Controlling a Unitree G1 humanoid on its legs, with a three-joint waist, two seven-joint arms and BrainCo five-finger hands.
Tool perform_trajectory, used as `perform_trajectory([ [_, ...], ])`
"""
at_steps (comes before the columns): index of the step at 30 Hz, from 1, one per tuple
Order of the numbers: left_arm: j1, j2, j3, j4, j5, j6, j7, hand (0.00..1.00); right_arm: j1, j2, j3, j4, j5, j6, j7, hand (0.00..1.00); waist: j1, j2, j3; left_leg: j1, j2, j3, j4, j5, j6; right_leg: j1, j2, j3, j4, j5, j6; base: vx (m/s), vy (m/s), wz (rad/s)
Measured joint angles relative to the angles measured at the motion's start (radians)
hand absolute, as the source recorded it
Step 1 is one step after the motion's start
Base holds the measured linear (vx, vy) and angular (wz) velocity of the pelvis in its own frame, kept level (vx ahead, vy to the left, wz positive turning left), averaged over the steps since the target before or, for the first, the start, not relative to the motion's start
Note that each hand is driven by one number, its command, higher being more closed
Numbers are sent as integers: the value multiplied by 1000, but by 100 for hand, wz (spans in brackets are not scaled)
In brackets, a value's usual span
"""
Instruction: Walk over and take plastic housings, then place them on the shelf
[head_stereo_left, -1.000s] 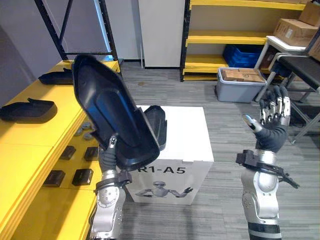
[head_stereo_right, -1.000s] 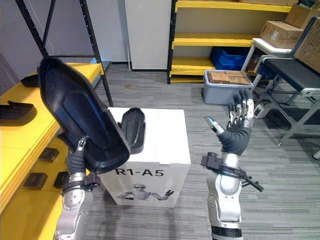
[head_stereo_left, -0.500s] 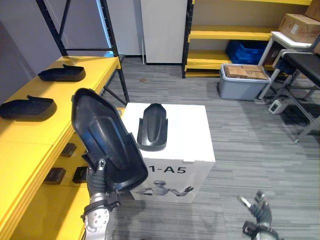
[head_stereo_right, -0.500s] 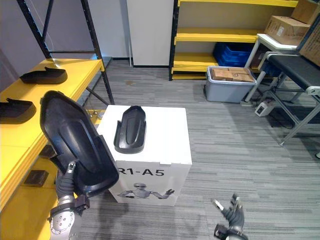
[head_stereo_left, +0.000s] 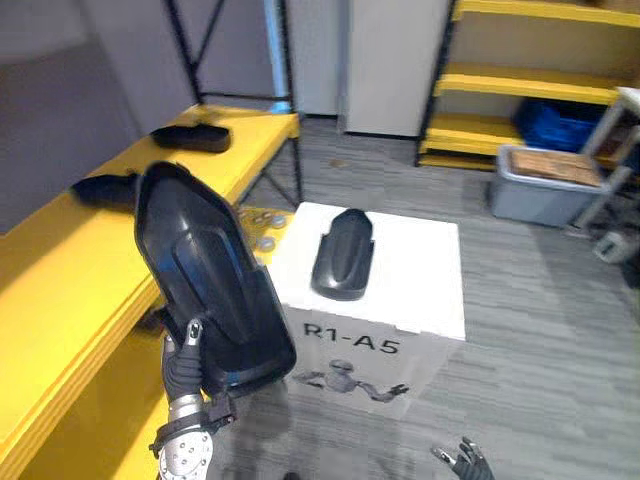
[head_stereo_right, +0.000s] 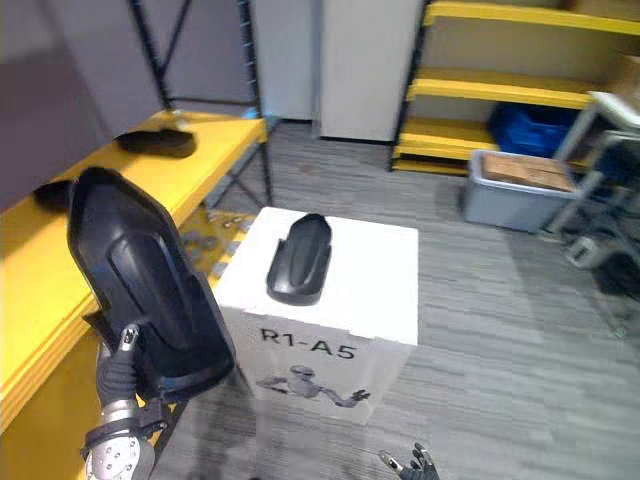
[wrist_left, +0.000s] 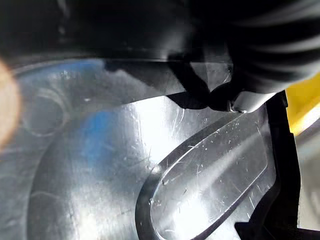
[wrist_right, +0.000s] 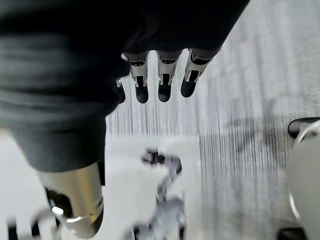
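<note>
- Yellow shelf (head_stereo_left: 55, 300) runs down the left side. Two black plastic housings lie on it, well apart: far housing (head_stereo_left: 190, 137) and near housing (head_stereo_left: 103, 188), both hollow side up.
- Large housing (head_stereo_left: 205, 275) is off the shelf, held up in the air just beside the shelf's edge. It stands roughly upright, tilted a bit, hollow face toward the camera.
- Left hand (head_stereo_left: 182, 366) is under the large housing's lower end, fingers curled on its bottom edge, thumb (head_stereo_left: 193, 334) pressed on the inner face. Left wrist view shows that scuffed inner face (wrist_left: 150, 165) right against the hand.
- White box (head_stereo_left: 425, 275) sits on the grey floor right of the shelf, printed front toward the robot.
- Small housing (head_stereo_left: 342, 255) lies on the box top, left of centre, long axis pointing away from the robot, hollow side up.
- Right hand (head_stereo_left: 467, 466) is low at the bottom edge, right of the box, over the floor. Its fingers (wrist_right: 164, 89) are straight and spread, holding nothing.
- Back right: yellow rack (head_stereo_left: 500, 82) with a blue crate (head_stereo_left: 560, 125) on its low tier, grey bin (head_stereo_left: 545, 185) on the floor in front.
</note>
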Motion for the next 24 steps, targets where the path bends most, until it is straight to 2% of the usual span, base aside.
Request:
perform_trajectory([
  [1,-3,0,-4,-6,0,0,3,100,-9,0,-7,3,0,0,-2,0,2,-3,7,-9,2,43,0,-19,27,9,-5,-37,-4,0,0,21,-8,191],
  [2,-15,0,-5,-9,14,-2,6,100,-28,1,-14,20,0,-2,-4,0,-5,-18,25,-31,14,154,25,-42,63,37,-29,-115,-21,5,5,27,-2,191],
  [3,-28,-2,-13,-9,26,-2,10,100,-42,-13,-14,53,0,-1,-7,0,-3,-12,28,-81,52,294,90,-56,74,49,-41,-187,-18,5,5,80,21,203],
  [4,-33,-2,-23,-10,33,-4,17,100,-53,-25,-14,71,0,0,-8,0,-2,-3,27,-100,81,385,130,-61,84,62,-41,-234,-17,3,7,61,24,146],
  [6,-39,-1,-41,-10,37,-4,27,100,-59,-38,-14,79,-4,1,-11,0,-5,4,26,-105,100,486,143,-30,96,94,-48,-292,-16,2,9,216,85,133],
  [7,-45,0,-53,-12,41,-5,28,100,-66,-43,-14,91,-9,1,-12,0,-6,6,25,-105,77,472,125,4,69,105,-62,-311,-16,2,9,279,145,127],
  [8,-50,0,-57,-12,46,-4,28,100,-74,-46,-14,100,-13,2,-12,0,-6,5,25,-105,56,457,114,7,69,111,-73,-316,-16,3,9,188,141,98],
  [10,-67,2,-58,-18,54,-4,28,100,-105,-36,-14,108,-22,10,-11,0,-3,-13,36,-106,-11,423,88,7,80,122,-117,-325,-4,4,9,220,190,77],
  [12,-68,1,-58,-18,54,-3,28,100,-132,-27,-13,109,-27,16,-10,0,-3,-14,39,-99,-46,408,98,-16,101,112,-179,-333,94,11,1,202,222,49],
  [13,-69,2,-62,-18,55,-3,22,100,-143,-23,-11,107,-49,21,-8,0,-4,-15,42,-81,-63,390,108,-39,108,101,-225,-316,200,30,-27,198,241,46],
  [14,-73,4,-72,-18,56,-3,17,100,-145,-21,-10,103,-63,22,-6,0,-8,-11,45,-58,-71,365,114,-59,114,72,-265,-260,326,73,-91,167,196,49],
  [15,-78,7,-83,-18,56,-3,17,100,-144,-20,-8,102,-65,22,-6,0,-10,-8,47,-47,-73,351,114,-73,116,45,-278,-209,392,105,-133,136,143,65],
  [16,-95,11,-103,-15,57,-3,16,100,-143,-18,10,102,-65,22,-5,0,-19,1,58,-31,-71,312,110,-82,110,-24,-253,-58,495,40,-91,156,102,74],
  [17,-113,16,-107,-7,60,-3,19,100,-143,-15,32,101,-65,23,-1,0,-29,0,68,-4,-71,279,92,-80,107,-93,-188,89,533,-40,-68,149,72,76],
  [18,-118,18,-109,-1,62,-3,21,100,-142,-14,44,101,-65,23,0,0,-32,3,74,13,-71,268,82,-78,104,-121,-155,149,529,-69,-60,164,64,70],
  [19,-130,24,-123,21,65,-3,23,100,-129,-10,57,96,-65,23,4,0,-36,4,76,35,-76,240,72,-80,99,-172,-96,248,499,-108,-41,120,32,71],
  [20,-139,29,-143,40,66,-3,23,100,-112,-3,70,91,-64,22,5,0,-42,2,74,47,-86,211,74,-88,88,-214,-41,340,439,-122,-20,111,15,77],
  [22,-151,33,-180,62,65,-3,24,100,-87,7,69,54,-57,22,4,0,-56,-8,68,53,-110,162,80,-100,75,-261,1,443,342,-122,-13,98,-49,91],
  [23,-151,33,-199,64,65,-3,24,100,-72,8,72,34,-58,22,4,0,-58,-12,66,62,-125,143,82,-105,76,-266,1,465,291,-120,-12,150,-115,93],
  [24,-148,32,-213,63,66,-3,22,100,-54,8,87,14,-58,22,3,0,-46,-25,56,69,-142,125,96,-127,79,-255,-14,449,213,-103,-20,159,-120,59],
])
